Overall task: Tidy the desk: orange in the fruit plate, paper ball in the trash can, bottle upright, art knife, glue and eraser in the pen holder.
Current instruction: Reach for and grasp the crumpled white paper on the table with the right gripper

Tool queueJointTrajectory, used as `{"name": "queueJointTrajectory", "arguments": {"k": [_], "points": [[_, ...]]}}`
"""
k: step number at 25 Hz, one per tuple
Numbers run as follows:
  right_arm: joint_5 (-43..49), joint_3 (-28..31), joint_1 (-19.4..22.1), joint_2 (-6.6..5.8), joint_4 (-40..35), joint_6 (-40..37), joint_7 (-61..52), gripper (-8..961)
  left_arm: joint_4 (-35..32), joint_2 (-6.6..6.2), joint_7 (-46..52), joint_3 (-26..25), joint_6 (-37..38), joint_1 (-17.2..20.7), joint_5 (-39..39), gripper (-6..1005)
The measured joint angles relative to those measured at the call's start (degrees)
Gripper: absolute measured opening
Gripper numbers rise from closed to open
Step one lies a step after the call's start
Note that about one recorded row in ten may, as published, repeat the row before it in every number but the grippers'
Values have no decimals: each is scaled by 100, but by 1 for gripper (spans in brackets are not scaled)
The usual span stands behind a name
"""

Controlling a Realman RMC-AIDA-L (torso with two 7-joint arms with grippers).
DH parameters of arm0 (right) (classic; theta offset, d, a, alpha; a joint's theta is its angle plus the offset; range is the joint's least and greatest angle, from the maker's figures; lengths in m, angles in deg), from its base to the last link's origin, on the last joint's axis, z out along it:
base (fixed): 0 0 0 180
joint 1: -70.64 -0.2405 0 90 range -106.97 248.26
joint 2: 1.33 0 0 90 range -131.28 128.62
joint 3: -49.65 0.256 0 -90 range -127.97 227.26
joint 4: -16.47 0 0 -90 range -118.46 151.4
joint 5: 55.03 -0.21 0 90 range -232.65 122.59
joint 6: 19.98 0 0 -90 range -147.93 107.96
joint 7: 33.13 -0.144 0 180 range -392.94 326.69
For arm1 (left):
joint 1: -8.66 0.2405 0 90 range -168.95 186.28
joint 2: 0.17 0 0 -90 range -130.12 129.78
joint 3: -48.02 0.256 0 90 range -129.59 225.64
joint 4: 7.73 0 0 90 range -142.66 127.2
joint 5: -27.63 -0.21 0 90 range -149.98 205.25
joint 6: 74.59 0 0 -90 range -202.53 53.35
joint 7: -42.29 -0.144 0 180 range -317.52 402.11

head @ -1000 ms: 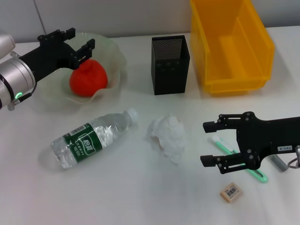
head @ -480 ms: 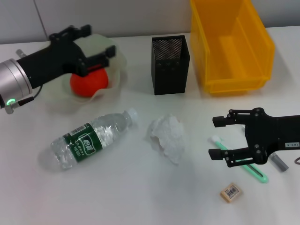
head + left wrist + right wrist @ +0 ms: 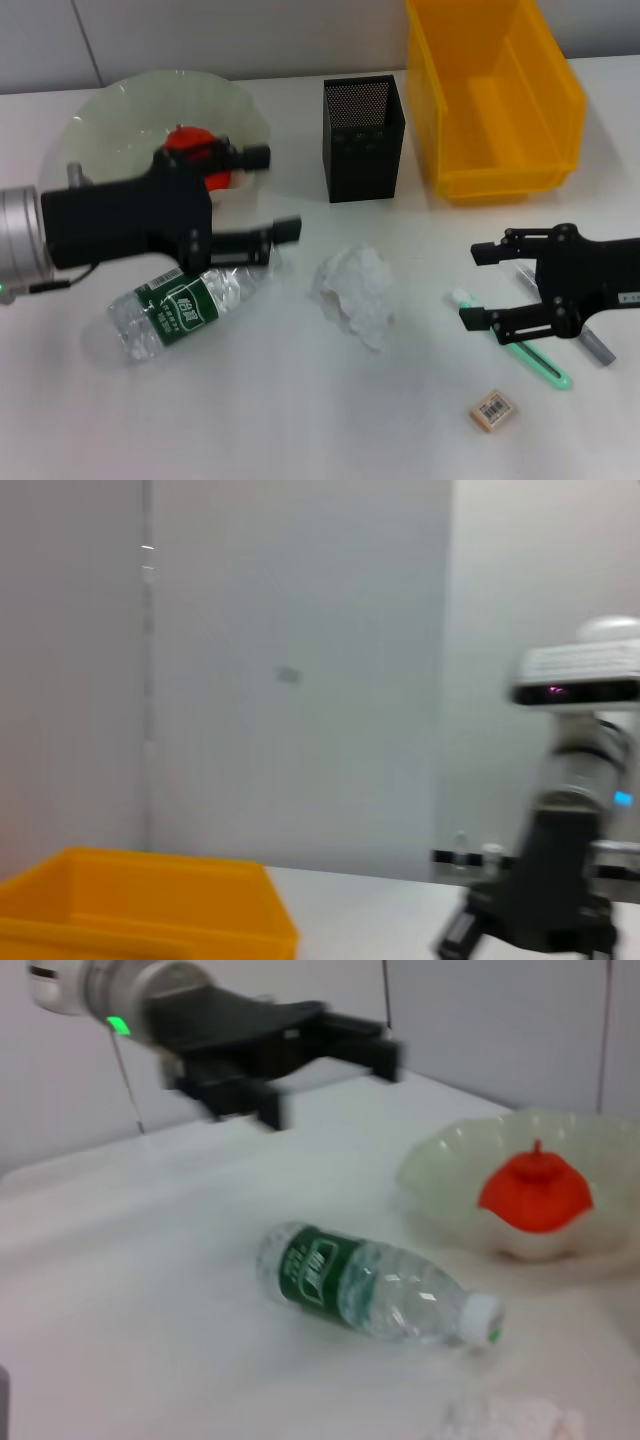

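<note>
sitting in the fruit plate (image 3: 110, 110), the orange (image 3: 195, 150); trash can (image 3: 490, 90) bare.

Open table lies between the paper ball (image 3: 357, 293) and the pen holder (image 3: 364, 139); the bottle (image 3: 185, 305) blocks the left.

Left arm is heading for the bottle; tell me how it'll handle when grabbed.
The bottle lies on its side and is round, so it will likely roll if nudged. Its clear, ribbed walls look thin, probably denting under a squeeze. The left gripper is open above its cap end.
</note>
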Motion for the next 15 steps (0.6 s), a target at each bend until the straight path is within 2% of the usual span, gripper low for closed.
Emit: {"name": "queueJointTrajectory", "arguments": {"k": [6,8,12,13,14,15], "points": [[582,-41,-347,0,-504,-56,-906,826,-17,8,0,7,91,127,-14,840],[1057,-61,-651,1,-869,-105,-1472,826,-26,3,0,40,161,159,-22,839],[1516,-69,-982,0,-1079,-181,-1928,826,-56,2,0,53,340,164,-148,838],[1772,-69,-1215,-4,-1126,-241,-2182,826,-73,17,0,37,432,165,-258,838],[1772,-69,-1215,-4,-1126,-241,-2182,825,-90,61,3,32,493,166,-418,838],[2054,-69,-1489,-5,-1105,-277,-2395,825,-85,66,3,40,493,167,-436,838]]}}
